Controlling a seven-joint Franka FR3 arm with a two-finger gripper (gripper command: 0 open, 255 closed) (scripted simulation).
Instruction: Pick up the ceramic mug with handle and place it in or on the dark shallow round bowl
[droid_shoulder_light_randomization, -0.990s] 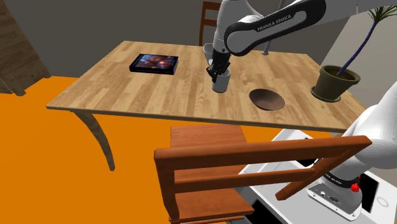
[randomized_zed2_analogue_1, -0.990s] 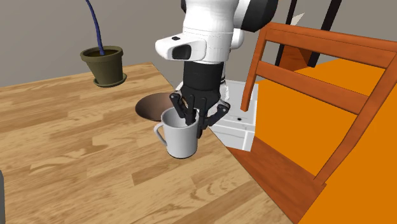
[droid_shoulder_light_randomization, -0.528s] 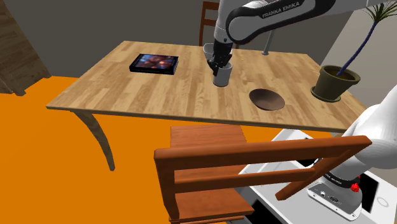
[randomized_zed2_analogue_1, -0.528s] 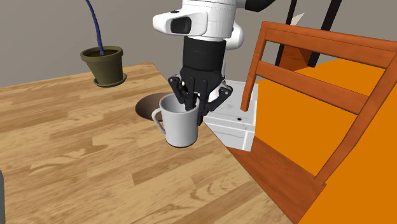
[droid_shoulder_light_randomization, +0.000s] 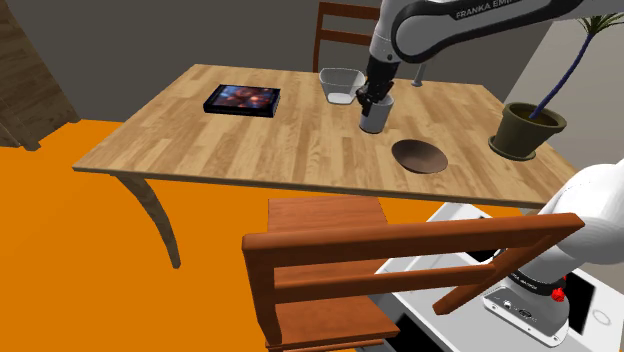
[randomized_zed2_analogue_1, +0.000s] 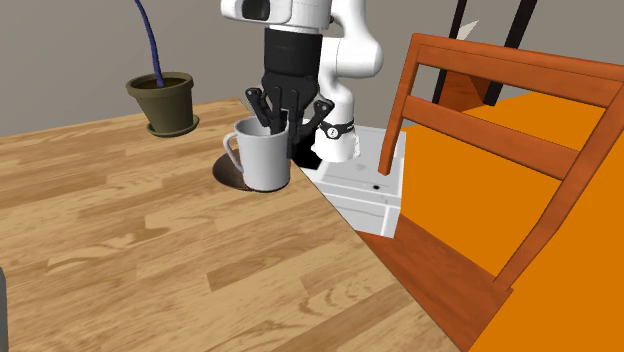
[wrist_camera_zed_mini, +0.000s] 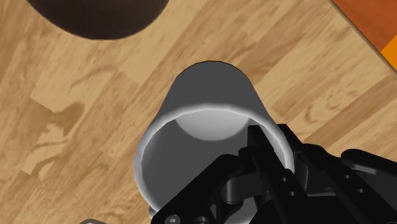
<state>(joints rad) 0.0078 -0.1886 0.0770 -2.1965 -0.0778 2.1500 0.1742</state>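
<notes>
Light plank-wood desk (droid_shoulder_light_randomization: 250, 140) on curved legs, standing on flat orange floor (droid_shoulder_light_randomization: 60, 260). Red-brown wooden chair (droid_shoulder_light_randomization: 400, 238) close to near edge in shoulder view; second chair (droid_shoulder_light_randomization: 340, 10) beyond far edge. Plain grey wall (droid_shoulder_light_randomization: 200, 30) behind. Lighting even.

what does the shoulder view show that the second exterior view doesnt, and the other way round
Shoulder view adds: a dark flat rectangular item and a white square bowl, both farther across the table.
Second exterior view adds: the handle of the mug, turned to that view's left, and the pincer clasping the mug's rim.
Both share: the mug in the pincer, the dark bowl, the potted plant, a wooden chair and the stand.
</notes>
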